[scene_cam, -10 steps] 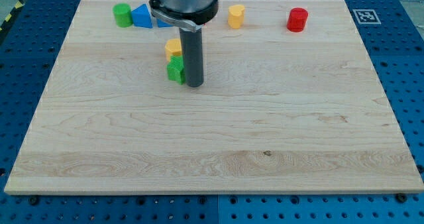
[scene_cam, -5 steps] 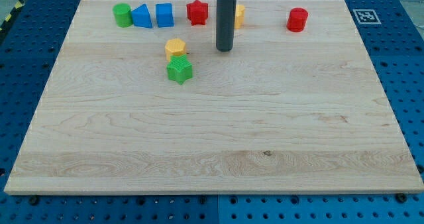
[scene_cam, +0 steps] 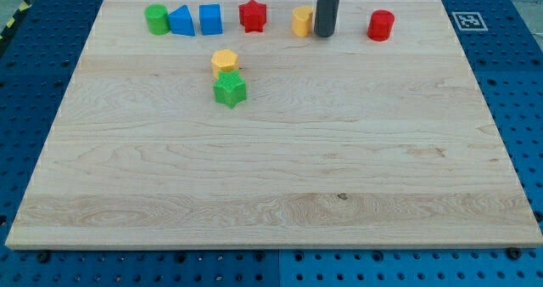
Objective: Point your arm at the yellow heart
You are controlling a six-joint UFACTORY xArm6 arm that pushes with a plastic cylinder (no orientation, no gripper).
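The yellow heart (scene_cam: pixel 301 21) sits near the view's top, right of centre. My tip (scene_cam: pixel 325 35) rests on the board just to the heart's right, touching or almost touching it; the dark rod hides the heart's right edge. A yellow hexagon (scene_cam: pixel 224 62) lies lower left, with a green star (scene_cam: pixel 229 90) right below it.
Along the top edge of the wooden board (scene_cam: pixel 271 177) stand a green cylinder (scene_cam: pixel 156 19), a blue triangle (scene_cam: pixel 181 20), a blue cube (scene_cam: pixel 210 19) and a red star (scene_cam: pixel 253 15). A red cylinder (scene_cam: pixel 381 25) stands to the right of my tip.
My tip has moved from beside the green star up and to the right, ending next to the yellow heart. No block has moved.
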